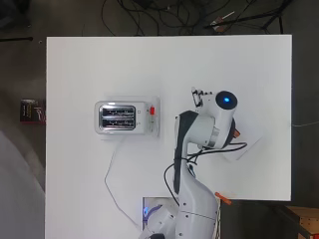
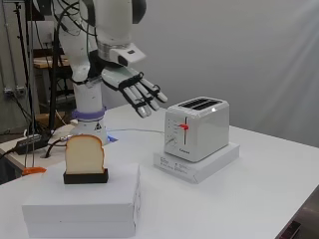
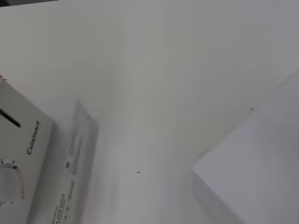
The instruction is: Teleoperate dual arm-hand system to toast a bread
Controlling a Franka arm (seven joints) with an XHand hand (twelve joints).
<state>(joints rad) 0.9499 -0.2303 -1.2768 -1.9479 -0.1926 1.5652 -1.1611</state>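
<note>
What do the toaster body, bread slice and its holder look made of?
Toaster: glossy white shell, probably plastic or painted metal; slots look metallic in the overhead view.
Bread slice: matte tan with a darker crust edge; real or a foam prop, can't tell.
Holder: matte black block, likely plastic or foam.

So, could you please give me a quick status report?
Hand open, in the air. Tan bread slice upright in black holder. White toaster slots empty. Nothing in the way.

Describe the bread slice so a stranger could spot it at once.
On the white table, find the white box apart from the white toaster. On it a black holder props the tan bread slice upright, the only tan thing there.
</note>
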